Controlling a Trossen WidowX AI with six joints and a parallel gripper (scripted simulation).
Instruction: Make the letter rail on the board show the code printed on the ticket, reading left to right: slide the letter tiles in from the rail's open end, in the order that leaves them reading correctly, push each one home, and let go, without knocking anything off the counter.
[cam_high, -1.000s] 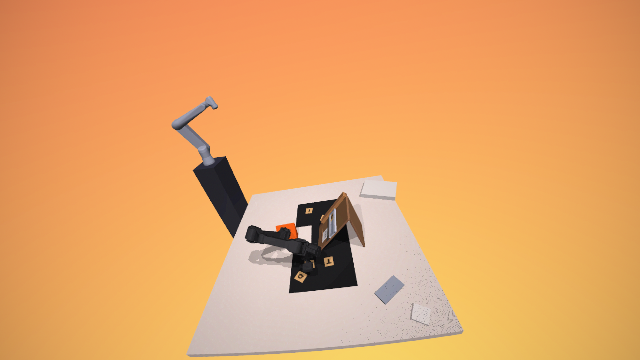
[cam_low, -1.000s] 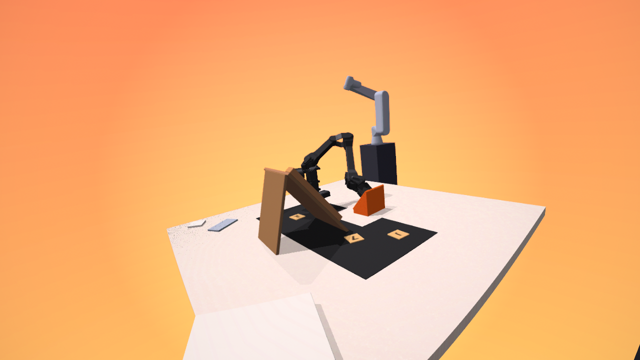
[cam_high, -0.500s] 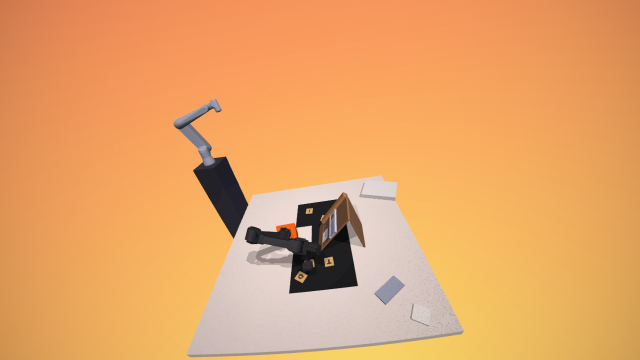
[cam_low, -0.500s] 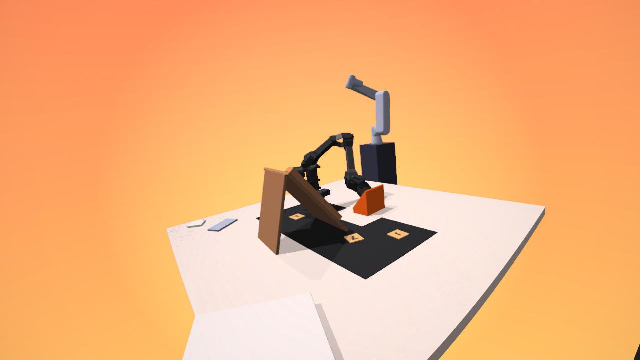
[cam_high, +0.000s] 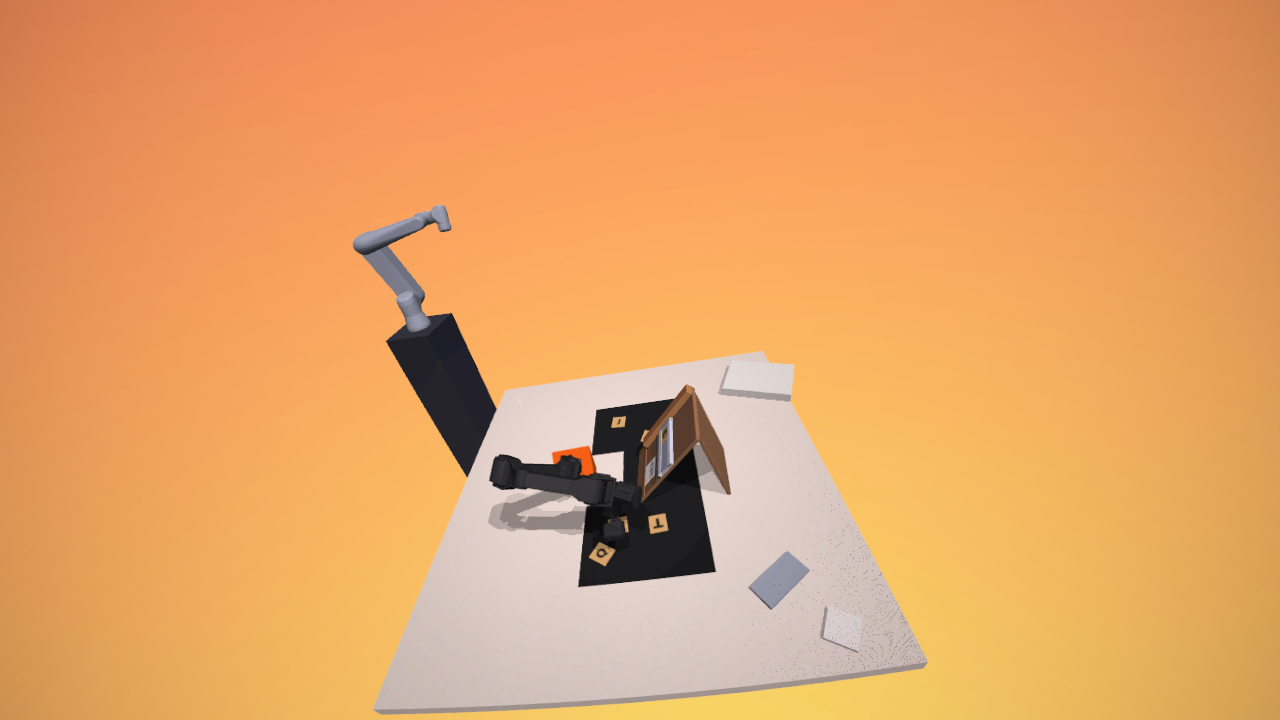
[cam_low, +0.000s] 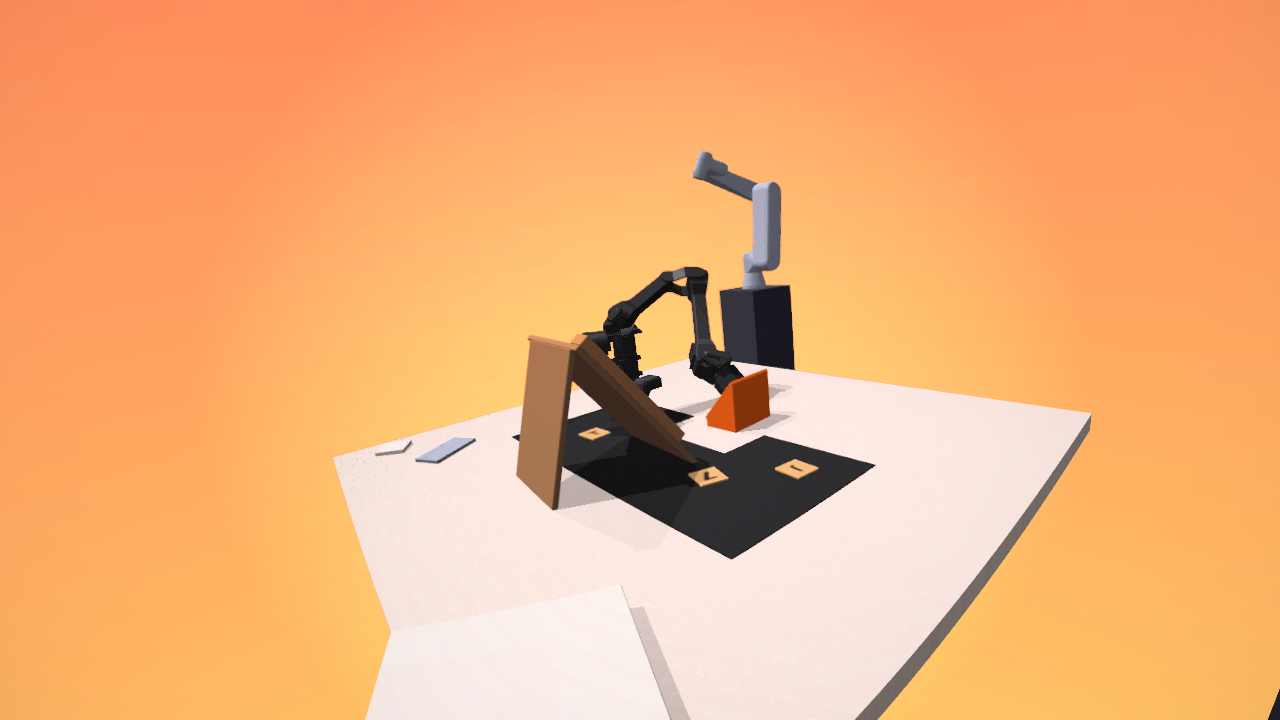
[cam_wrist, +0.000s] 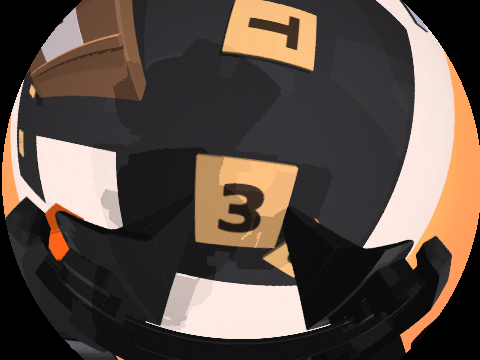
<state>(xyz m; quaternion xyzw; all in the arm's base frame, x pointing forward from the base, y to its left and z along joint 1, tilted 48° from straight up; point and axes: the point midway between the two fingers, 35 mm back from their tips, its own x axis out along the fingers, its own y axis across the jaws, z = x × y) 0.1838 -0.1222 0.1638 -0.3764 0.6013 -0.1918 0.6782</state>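
End effector — pale, black-marked "3" tile

Top and exterior views look down from well back, sharing the whole board; wrist view peers close between the gripper's fingers

backdrop: plain orange, turning to yellow low down | counter: pale, four-sided | light: throws soft grey shadows on its top

The T tile and Q tile lie near the 3 tile.
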